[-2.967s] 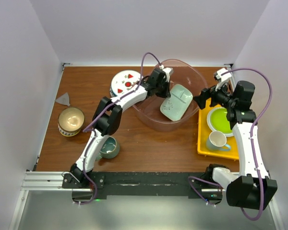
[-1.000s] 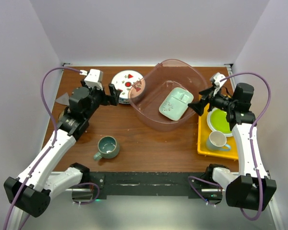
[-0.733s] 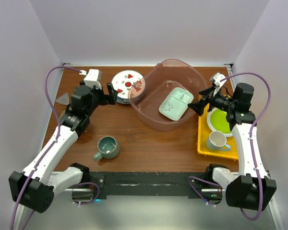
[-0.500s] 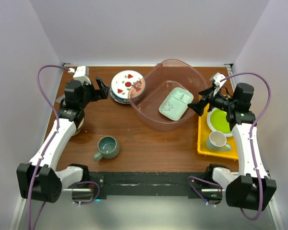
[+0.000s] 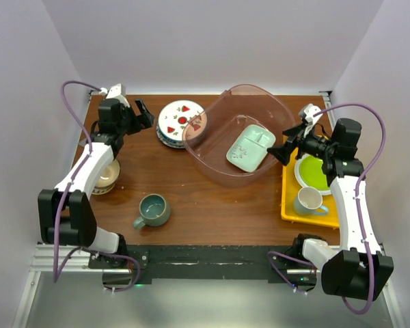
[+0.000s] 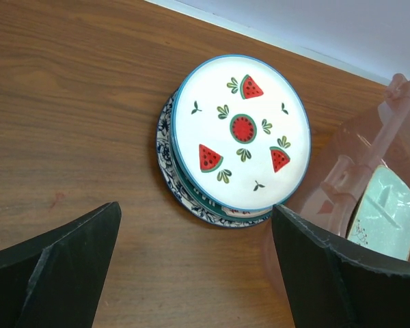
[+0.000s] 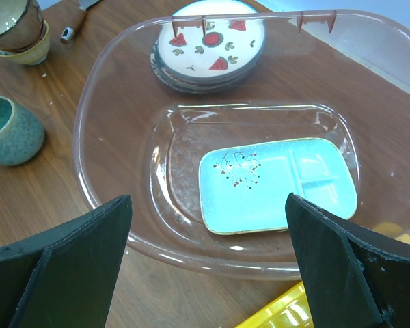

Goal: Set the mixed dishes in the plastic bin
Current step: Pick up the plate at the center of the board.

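Beside the plastic bin [image 5: 215, 154], stacked plates [image 6: 240, 130] border bare table [image 6: 68, 123]

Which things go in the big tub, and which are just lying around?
For the job: stacked plates, mint dish (already in), stacked bowls, grey-teal mug, plastic bin.
Just lying about: yellow tray, lime-green plate, white mug.

Left tool [image 5: 143, 114] far back-left, jaws wide apart; right tool [image 5: 282, 145] mid-right, jaws equally wide

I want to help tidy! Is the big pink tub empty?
Not empty: one mint dish lies flat on the floor of the tub.
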You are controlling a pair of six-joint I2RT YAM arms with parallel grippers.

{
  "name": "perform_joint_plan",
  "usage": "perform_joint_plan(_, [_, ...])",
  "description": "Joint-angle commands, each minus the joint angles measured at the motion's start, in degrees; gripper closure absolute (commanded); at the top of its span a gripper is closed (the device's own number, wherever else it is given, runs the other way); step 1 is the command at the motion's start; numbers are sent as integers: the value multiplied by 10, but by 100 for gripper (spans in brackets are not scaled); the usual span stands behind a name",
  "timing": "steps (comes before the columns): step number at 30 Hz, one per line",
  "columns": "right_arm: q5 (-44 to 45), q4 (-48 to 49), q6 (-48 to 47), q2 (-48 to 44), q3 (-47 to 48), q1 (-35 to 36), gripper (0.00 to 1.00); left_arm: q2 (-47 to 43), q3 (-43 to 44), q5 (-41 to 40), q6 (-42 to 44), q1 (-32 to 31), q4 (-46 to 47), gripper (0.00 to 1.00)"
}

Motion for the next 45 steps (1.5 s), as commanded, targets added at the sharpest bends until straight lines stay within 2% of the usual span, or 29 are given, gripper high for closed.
perform_joint_plan(1, [-6, 9, -3, -6, 3, -2, 2, 51, 52, 2, -3, 8, 11, 8])
perform_joint_plan(5, [-6, 10, -2, -6, 4, -2, 2, 109, 98, 22, 5, 8, 3, 18])
perform_joint_plan(9, [-5, 8, -2, -5, 4, -2, 2, 178, 140, 54, 13, 8, -9, 32])
perform_joint_plan(15, [-3, 8, -3, -4, 4, -2, 2, 267, 210, 68, 32, 8, -41, 43])
perform_joint_plan(27, [2, 7, -4, 0, 5, -2, 2, 358, 281, 73, 50, 3, -75, 47])
perform_joint_plan(35, [3, 6, -6, 2, 5, -2, 2, 396, 332, 21, 71, -20, -118, 49])
perform_joint_plan(41, [4, 6, -6, 2, 5, -3, 2, 414, 343, -10, 81, -28, -131, 60])
perform_joint_plan(44, [5, 6, -6, 1, 5, -2, 2, 414, 344, -12, 83, -29, -133, 70])
perform_joint_plan(45, [4, 4, -6, 1, 5, -2, 2, 414, 344, -15, 84, -29, -133, 79])
